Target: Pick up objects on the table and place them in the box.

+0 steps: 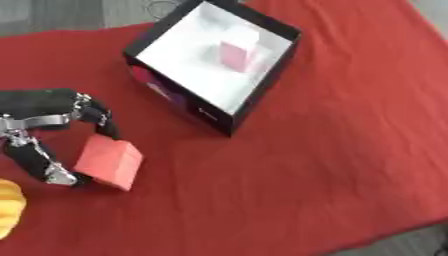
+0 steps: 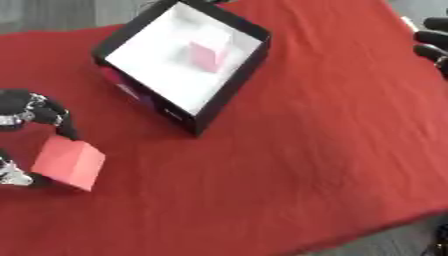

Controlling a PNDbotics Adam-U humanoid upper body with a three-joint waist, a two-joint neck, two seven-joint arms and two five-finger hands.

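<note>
A pink-red block [image 1: 109, 162] is held up above the red cloth at the left, and my left hand [image 1: 39, 130] pinches it between a finger above and the thumb below. The black box [image 1: 214, 60] with a white inside stands askew at the upper middle, to the upper right of the block. A small pink cube [image 1: 234, 55] sits inside it. A yellow object [image 1: 9, 205] shows at the left edge, below my left hand. My right hand [image 2: 433, 40] shows only as dark fingers at the upper right edge of the right eye view.
The red cloth [image 1: 332, 150] covers the table, with grey floor at the lower right corner and along the top left. To the right of the box and below it there is only open cloth.
</note>
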